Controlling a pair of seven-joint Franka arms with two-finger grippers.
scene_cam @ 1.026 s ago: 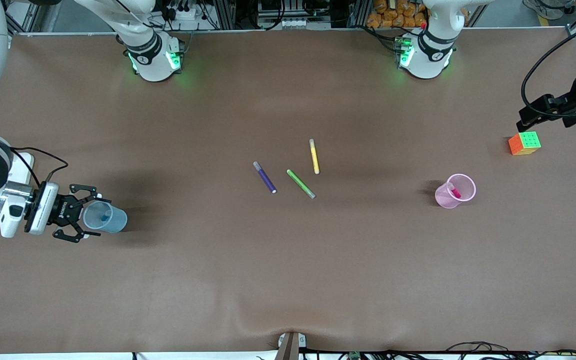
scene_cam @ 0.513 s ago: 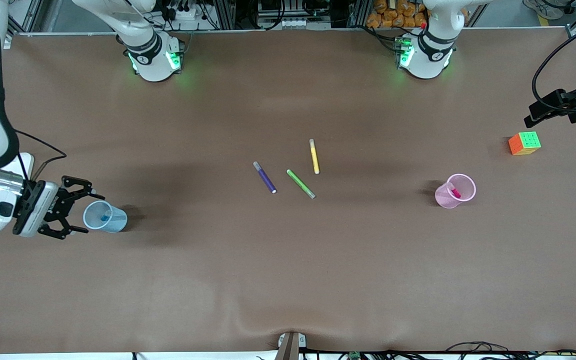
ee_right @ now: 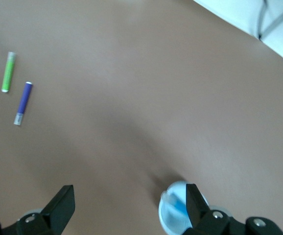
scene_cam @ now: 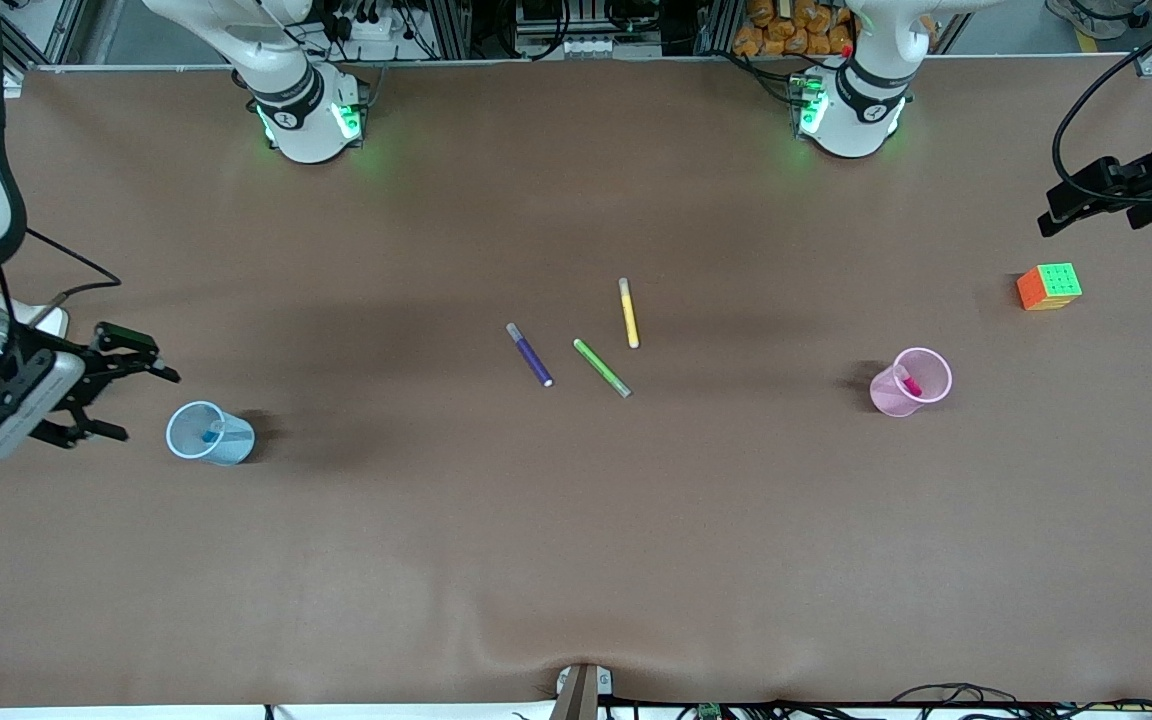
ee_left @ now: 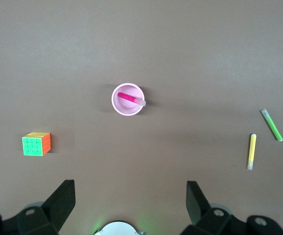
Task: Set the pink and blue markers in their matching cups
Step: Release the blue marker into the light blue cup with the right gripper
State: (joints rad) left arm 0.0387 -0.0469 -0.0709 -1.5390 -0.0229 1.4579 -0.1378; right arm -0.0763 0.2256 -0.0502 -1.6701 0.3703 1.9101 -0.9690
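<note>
A: Pens?
B: Pink pen (scene_cam: 908, 382) leans in the pink cup (scene_cam: 924, 375); blue pen (scene_cam: 211, 435) in the blue cup (scene_cam: 198, 432). Both cups upright on the counter (scene_cam: 576, 560), well apart, one toward each arm's end.

A: End effectors?
B: Right end effector (scene_cam: 126, 385) up beside the blue cup, fingers spread, nothing held. Left end effector (ee_left: 130, 203) high near the cube (scene_cam: 1049, 286), fingers apart, empty.

A: Rest?
B: Purple pen (scene_cam: 529, 354), green pen (scene_cam: 602, 367), yellow pen (scene_cam: 628, 313) lie mid-counter.
</note>
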